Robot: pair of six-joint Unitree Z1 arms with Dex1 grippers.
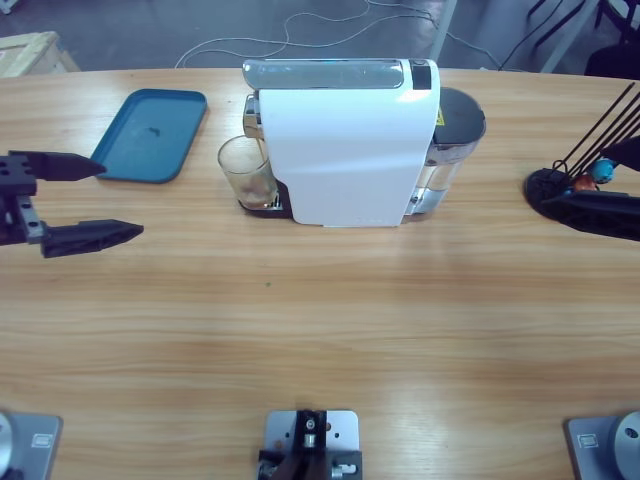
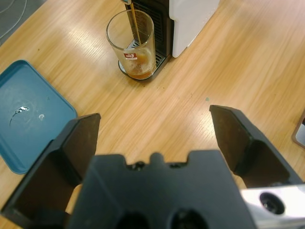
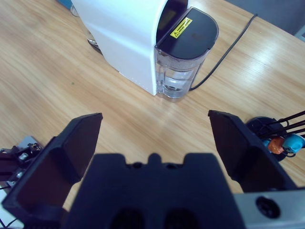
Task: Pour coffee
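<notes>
A small clear glass cup (image 1: 246, 173) stands under the spout of the white coffee machine (image 1: 345, 140). In the left wrist view a thin brown stream runs down into the cup (image 2: 136, 45), and a shallow layer of coffee (image 2: 139, 73) lies at its bottom. My left gripper (image 1: 105, 200) hovers over the table well left of the cup, open and holding nothing. My right gripper (image 3: 155, 138) is at the table's right end, open and holding nothing, looking toward the machine's water tank (image 3: 183, 59).
A blue tray (image 1: 150, 135) lies left of the machine, beside the left gripper. A black wire capsule rack (image 1: 555, 187) with orange and blue capsules (image 3: 285, 143) stands at the right edge, close to the right gripper. A black cable (image 3: 228, 45) runs off behind the tank.
</notes>
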